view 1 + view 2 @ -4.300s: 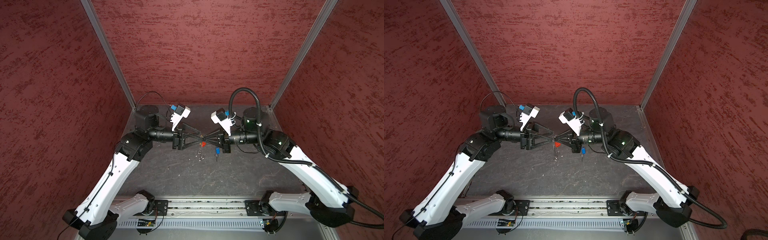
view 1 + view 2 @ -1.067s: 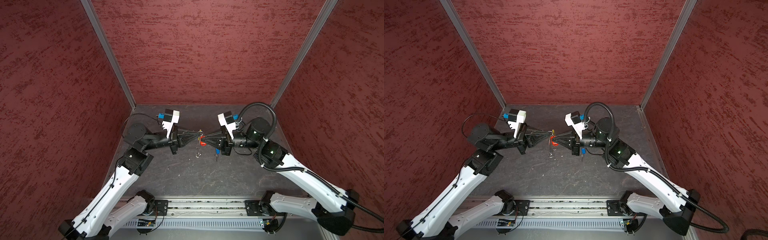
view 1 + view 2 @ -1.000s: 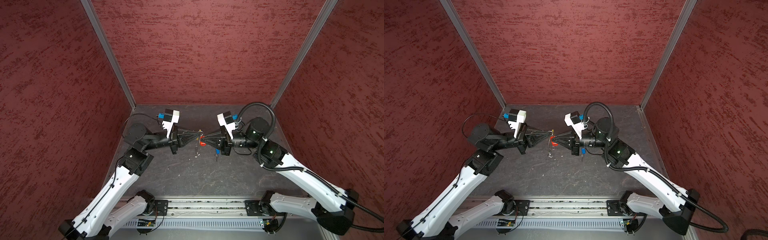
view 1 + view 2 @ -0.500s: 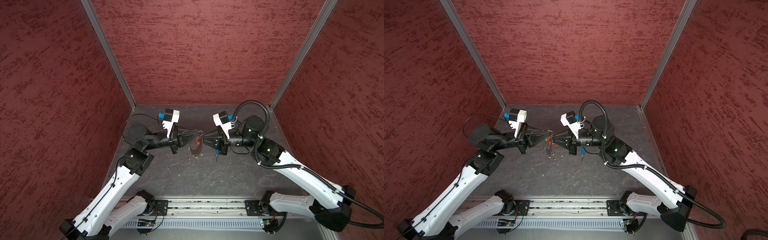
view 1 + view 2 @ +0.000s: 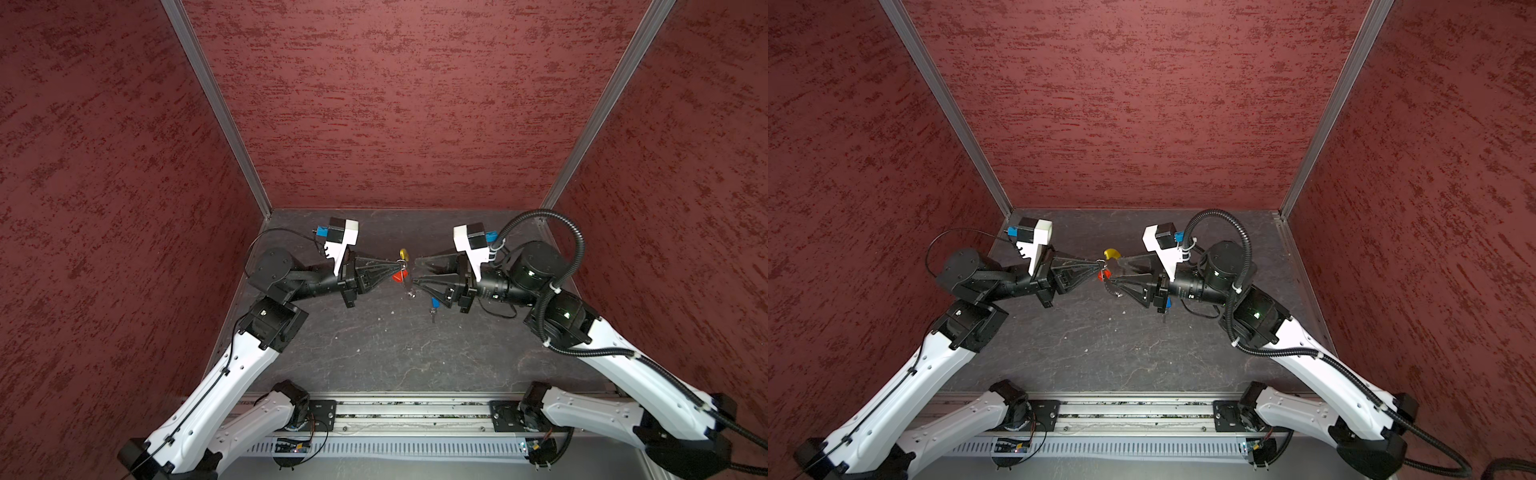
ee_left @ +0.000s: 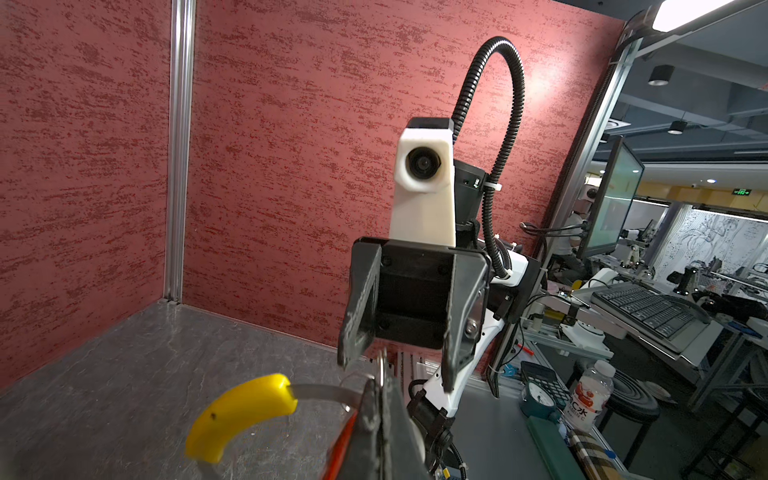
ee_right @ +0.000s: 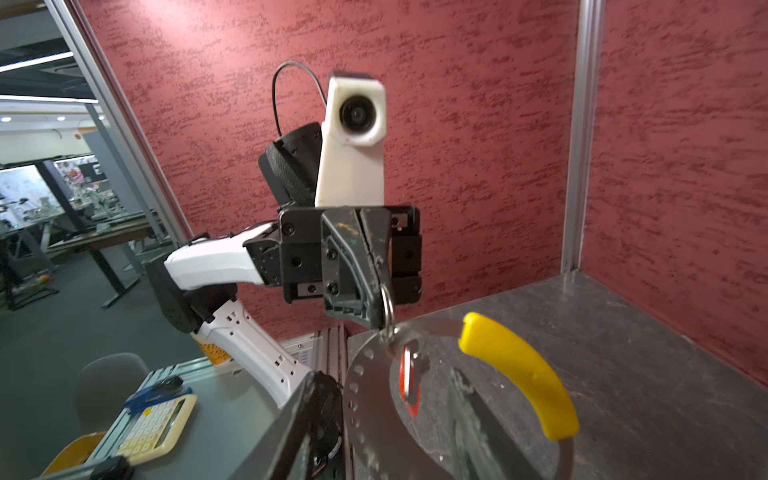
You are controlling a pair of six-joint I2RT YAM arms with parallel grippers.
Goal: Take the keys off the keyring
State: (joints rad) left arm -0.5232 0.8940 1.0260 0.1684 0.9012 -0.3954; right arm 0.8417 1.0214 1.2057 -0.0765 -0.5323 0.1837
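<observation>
Left claw (image 7: 379,320): pinched shut on the keyring (image 7: 355,386), centre of the right wrist view.
Right claw (image 6: 397,374): jaws apart, clasping nothing.
Blue-headed key (image 5: 434,304): on the bench (image 5: 395,353), seen in the top views only.

Mottled red walls (image 5: 395,104), aluminium corner posts (image 5: 218,108), dark grey tabletop (image 5: 395,353).

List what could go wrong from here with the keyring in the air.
The left gripper pinches only a small split ring on the silvery keyring with the yellow sleeve; it could slip out.
The open right gripper may close on that keyring, not the red-headed metal key.
</observation>
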